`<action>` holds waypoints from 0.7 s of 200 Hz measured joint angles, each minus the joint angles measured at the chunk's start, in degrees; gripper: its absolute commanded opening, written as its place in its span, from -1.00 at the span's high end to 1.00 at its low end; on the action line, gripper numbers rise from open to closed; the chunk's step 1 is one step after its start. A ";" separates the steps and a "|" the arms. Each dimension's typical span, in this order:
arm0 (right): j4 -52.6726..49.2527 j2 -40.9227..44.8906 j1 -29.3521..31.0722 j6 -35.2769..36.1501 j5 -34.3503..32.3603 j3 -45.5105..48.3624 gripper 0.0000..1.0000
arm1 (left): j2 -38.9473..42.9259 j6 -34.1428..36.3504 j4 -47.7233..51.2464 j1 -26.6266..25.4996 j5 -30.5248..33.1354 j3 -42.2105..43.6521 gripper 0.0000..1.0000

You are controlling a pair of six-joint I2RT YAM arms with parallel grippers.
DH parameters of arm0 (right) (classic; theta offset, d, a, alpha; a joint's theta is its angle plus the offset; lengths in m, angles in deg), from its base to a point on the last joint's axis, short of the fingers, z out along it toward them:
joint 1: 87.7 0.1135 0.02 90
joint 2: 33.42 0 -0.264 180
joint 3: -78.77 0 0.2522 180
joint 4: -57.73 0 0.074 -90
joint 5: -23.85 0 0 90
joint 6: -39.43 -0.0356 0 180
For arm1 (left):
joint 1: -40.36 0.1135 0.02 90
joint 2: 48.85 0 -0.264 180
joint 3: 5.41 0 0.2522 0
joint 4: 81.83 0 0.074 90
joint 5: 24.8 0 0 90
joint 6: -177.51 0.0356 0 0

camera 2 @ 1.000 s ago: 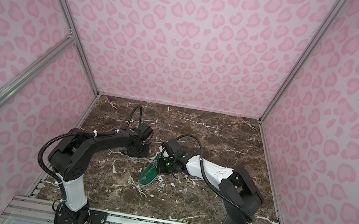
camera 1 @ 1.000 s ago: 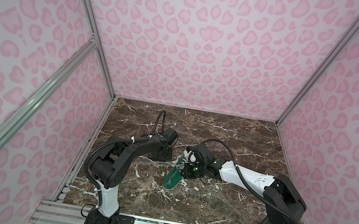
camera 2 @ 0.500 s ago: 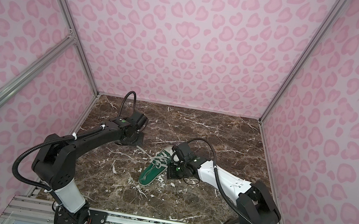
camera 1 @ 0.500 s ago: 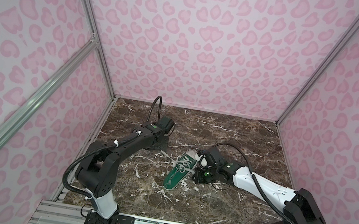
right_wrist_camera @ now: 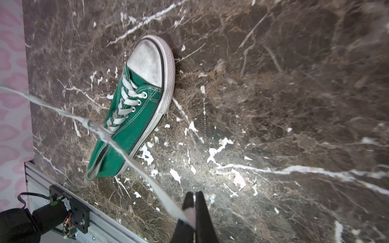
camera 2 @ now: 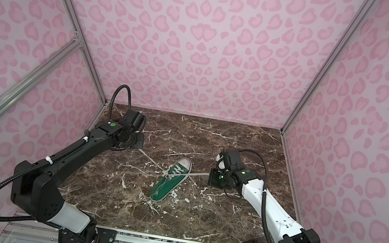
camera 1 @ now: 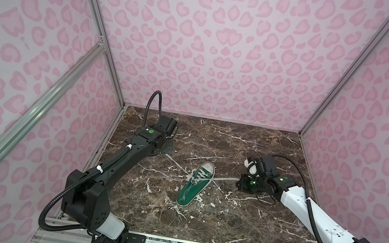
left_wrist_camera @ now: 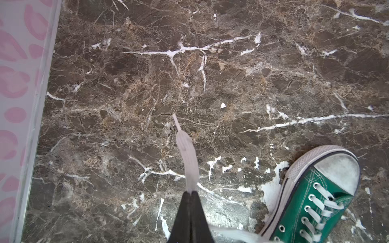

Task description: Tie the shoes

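Since the earlier frame we have drawn both arms apart, so our left gripper (left_wrist_camera: 190, 194) and right gripper (right_wrist_camera: 194, 196) each clench a white lace (camera 1: 225, 179) end pulled taut from the green sneaker (camera 1: 195, 184) lying mid-table on the marble tabletop (camera 1: 224, 222).

Both arms reach low and spread wide apart. The left gripper (left_wrist_camera: 190, 194) has its jaws pressed together, pinching; the right gripper (right_wrist_camera: 195, 196) likewise, jaws clamped tight.
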State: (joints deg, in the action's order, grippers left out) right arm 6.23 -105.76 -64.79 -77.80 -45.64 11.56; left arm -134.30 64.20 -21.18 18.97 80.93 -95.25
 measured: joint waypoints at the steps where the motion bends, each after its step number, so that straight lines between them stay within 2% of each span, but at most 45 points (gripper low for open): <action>1: -0.04 0.04 -0.11 0.00 0.00 -0.02 1.00 | 0.09 0.00 0.00 0.02 0.00 0.00 0.92; 97: -2.69 8.50 -11.45 0.00 0.15 0.24 1.00 | 2.97 0.39 1.38 1.07 -0.96 0.00 0.92; 140: -2.84 8.46 -12.92 0.46 1.44 -1.97 1.00 | 3.58 0.33 1.42 1.07 -1.81 -0.02 0.92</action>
State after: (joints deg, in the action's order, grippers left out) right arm 3.39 -97.30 -77.70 -77.34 -44.19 9.59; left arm -130.71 64.53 -19.75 20.05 79.12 -95.27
